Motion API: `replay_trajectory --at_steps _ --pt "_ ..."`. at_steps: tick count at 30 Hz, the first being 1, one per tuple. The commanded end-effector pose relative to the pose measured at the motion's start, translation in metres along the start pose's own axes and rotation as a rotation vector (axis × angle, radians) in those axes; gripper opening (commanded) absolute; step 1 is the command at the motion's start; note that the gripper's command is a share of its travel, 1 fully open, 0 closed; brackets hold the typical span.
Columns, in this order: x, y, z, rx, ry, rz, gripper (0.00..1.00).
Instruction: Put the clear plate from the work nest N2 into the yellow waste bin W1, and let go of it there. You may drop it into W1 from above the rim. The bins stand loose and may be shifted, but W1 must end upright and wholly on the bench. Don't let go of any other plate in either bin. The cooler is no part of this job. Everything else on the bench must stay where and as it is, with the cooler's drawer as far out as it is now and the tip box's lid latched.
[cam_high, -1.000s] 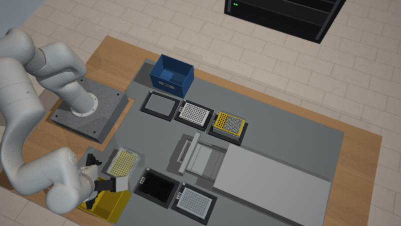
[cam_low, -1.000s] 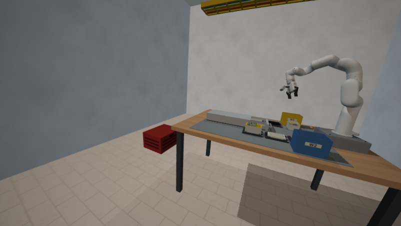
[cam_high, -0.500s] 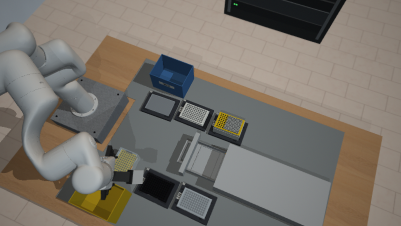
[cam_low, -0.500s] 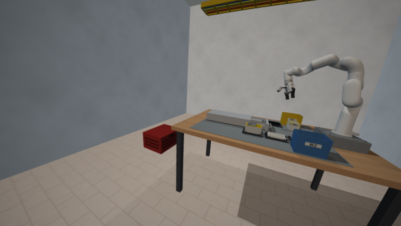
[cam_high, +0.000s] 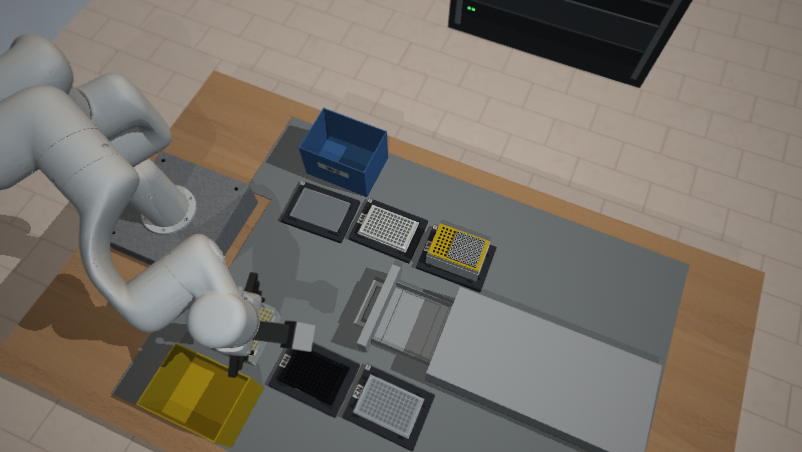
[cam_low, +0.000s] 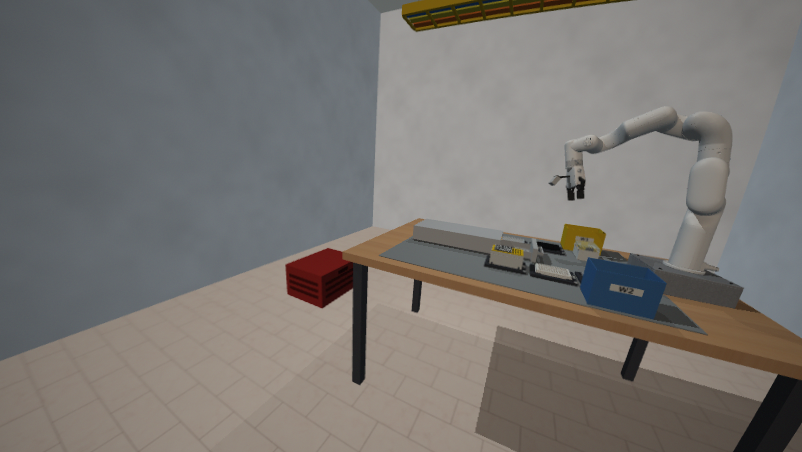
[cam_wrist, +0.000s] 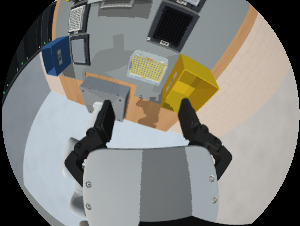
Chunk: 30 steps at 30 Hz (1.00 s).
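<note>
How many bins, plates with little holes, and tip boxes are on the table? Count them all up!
Bins: 2, the yellow bin and the blue bin
Plates with little holes: 4, the yellowish plate, white plate, black plate and pale grey plate
Tip boxes: 1, the yellow tip box
Total: 7

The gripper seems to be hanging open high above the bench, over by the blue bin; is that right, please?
Not quite. The gripper does hang open high above the bench, but by the yellow bin, not the blue bin. The top view shows it over the yellowish plate next to the yellow bin.
</note>
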<state>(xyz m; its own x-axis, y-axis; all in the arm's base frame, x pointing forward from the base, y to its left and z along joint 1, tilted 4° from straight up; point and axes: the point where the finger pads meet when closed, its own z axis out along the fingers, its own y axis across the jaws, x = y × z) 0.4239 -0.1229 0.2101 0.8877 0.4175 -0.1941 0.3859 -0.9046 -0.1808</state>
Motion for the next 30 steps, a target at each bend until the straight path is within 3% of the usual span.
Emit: replay_trajectory --at_steps 1,5,7,13,15,30 --pt "0.014 -0.013 0.003 -0.041 0.011 0.041 1.0" --pt "0.021 -0.021 0.006 -0.04 0.011 0.04 1.0" --pt "0.027 -0.029 0.009 -0.069 0.022 0.074 1.0" --pt "0.034 -0.038 0.012 -0.069 0.022 0.073 1.0" --pt "0.04 -0.045 0.015 -0.096 0.037 0.106 1.0" --pt "0.064 -0.085 0.029 -0.142 0.074 0.168 1.0"
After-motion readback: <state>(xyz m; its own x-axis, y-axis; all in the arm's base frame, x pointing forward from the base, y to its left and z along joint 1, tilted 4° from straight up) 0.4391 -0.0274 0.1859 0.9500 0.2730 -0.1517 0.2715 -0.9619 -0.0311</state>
